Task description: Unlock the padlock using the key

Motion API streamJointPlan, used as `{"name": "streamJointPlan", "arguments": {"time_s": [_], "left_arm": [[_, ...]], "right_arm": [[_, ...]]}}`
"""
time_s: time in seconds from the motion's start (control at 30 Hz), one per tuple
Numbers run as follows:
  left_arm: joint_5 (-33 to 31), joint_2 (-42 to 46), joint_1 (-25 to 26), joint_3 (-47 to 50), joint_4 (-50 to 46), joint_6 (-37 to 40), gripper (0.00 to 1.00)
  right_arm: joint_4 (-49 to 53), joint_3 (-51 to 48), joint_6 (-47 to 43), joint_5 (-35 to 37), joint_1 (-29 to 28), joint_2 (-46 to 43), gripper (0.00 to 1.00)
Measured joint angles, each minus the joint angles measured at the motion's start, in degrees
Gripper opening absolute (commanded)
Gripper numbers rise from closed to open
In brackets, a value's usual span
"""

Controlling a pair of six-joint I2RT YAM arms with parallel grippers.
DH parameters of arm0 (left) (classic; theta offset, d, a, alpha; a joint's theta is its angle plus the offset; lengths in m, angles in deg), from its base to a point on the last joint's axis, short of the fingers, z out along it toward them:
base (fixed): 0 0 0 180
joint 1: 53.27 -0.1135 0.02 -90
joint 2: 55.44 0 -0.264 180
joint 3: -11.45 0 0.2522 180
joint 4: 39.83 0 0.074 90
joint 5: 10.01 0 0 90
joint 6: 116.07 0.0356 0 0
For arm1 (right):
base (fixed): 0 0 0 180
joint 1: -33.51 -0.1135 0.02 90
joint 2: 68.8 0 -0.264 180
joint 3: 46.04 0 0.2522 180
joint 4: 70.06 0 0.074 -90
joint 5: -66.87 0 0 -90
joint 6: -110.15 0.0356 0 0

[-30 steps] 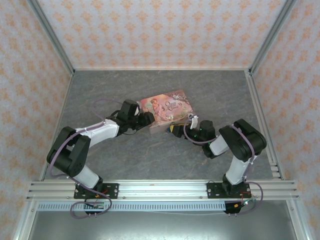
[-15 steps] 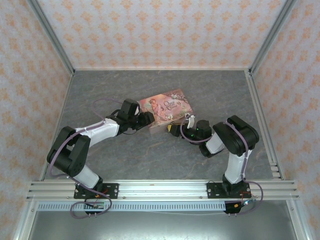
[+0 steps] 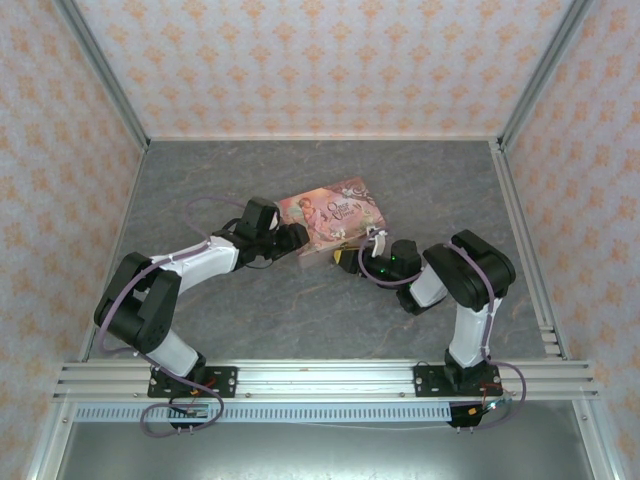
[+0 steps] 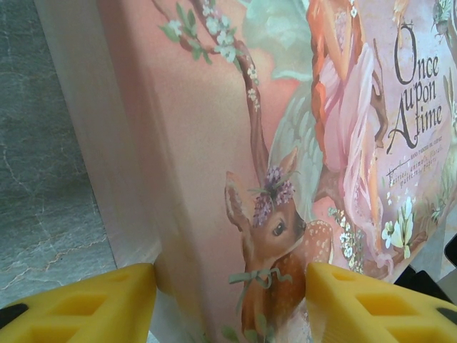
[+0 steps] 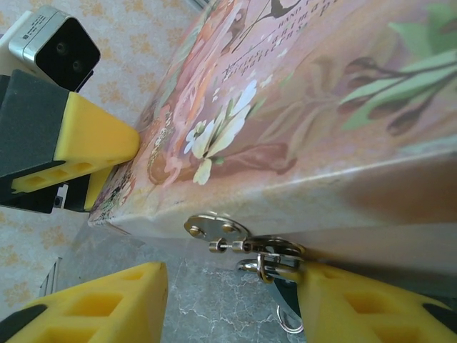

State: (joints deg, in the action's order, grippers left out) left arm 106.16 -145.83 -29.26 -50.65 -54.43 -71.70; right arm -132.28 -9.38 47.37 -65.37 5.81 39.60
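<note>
Firmly the left claw (image 4: 230, 304) grips the tin (image 4: 214, 143) by its edge; right claw (image 5: 232, 300) gapes half-open astride the latch (image 5: 214, 229).

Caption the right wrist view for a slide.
Right tool straddles the metal clasp on the pink tin's front wall, not yet closed on it.

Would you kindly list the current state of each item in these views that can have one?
pink illustrated rectangular tin box: lid shut, lying flat.
silver metal hasp: folded down over the front wall, a silver ring hanging at it.
left gripper: clamped on the tin's end.
right gripper: open, fingers either side of the hasp.
</note>
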Motion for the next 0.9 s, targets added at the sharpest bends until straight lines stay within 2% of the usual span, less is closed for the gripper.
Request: {"name": "streamJointPlan", "arguments": {"time_s": [0.23,0.9], "left_arm": [[-0.02,-0.02,0.00,0.00,-0.02,0.00,0.56],[-0.04,0.00,0.00,0.00,-0.20,0.00,0.57]], "right_arm": [[0.22,-0.07,-0.07,0.48,0.00,0.00,0.42],[1.99,-0.72,-0.22,2.84,0.15,0.00,0.10]]}}
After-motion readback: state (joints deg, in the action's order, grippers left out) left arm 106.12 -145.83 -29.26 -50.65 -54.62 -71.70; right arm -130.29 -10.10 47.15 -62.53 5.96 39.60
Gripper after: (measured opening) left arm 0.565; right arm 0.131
